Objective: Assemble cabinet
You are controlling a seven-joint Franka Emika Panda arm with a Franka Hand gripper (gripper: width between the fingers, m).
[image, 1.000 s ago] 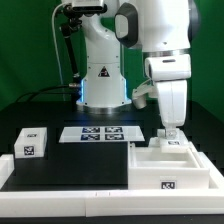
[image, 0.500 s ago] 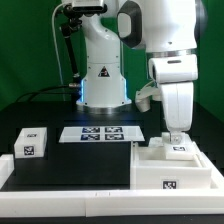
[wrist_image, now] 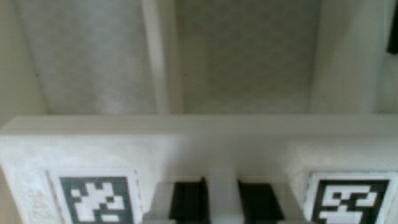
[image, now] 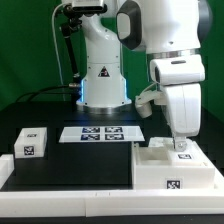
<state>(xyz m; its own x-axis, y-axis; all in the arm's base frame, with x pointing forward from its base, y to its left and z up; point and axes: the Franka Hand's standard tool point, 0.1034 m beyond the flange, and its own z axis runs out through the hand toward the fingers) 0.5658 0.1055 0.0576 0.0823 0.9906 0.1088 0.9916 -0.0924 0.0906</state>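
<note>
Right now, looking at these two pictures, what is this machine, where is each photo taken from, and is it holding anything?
The big white robot arm ends in two fingers for grasping. One picture is from a camera off the arm; the blurry close-up is from a camera on its wrist. On the black table lie a large white plastic box body, part of the cabinet, a small white block bearing a square tag, and a flat white marker board. The fingers are low over the box; whether they grip anything cannot be told.
</note>
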